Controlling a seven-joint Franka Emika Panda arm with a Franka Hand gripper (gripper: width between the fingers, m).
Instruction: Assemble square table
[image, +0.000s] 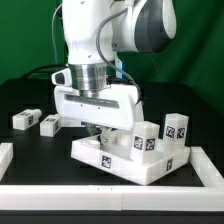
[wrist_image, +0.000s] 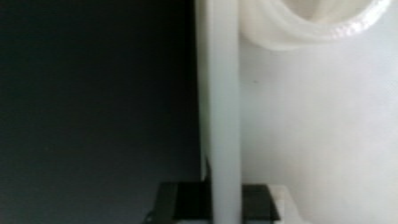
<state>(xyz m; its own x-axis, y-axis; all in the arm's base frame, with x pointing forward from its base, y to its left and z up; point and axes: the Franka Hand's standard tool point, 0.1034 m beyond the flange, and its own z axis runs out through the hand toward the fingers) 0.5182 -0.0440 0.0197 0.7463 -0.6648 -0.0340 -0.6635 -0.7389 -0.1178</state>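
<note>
The tool (image: 95, 130) hangs straight down from the white arm (image: 100, 40) in the middle of the scene in the exterior view, its tips down at the far edge of the square table slab (image: 125, 172), so from here I cannot make out the gap between them. The slab sits on the black worktop (image: 40, 160) just in front of the arm, towards the exterior view's right, and turned so that one corner points at the camera. Two tag-marked leg blocks (image: 146, 138) stand up from it on that right-hand side, the taller-looking one nearer the camera. Two more leg blocks (image: 25, 118) (image: 48, 123) lie loose on the worktop at the exterior view's left, well apart from the slab. A long white border bar (image: 100, 196) runs along the near edge of the worktop. The wrist view settles the grip: the tool (wrist_image: 217, 205) is pressed together on the slab's raised rim (wrist_image: 217, 100), which runs as a pale strip right between the two dark fingers (wrist_image: 178, 203). On one side of the rim lies the dark worktop (wrist_image: 89, 100). On the other is the white face of the slab (wrist_image: 311, 120), with a round corner socket (wrist_image: 311, 25) showing at its far end.
</note>
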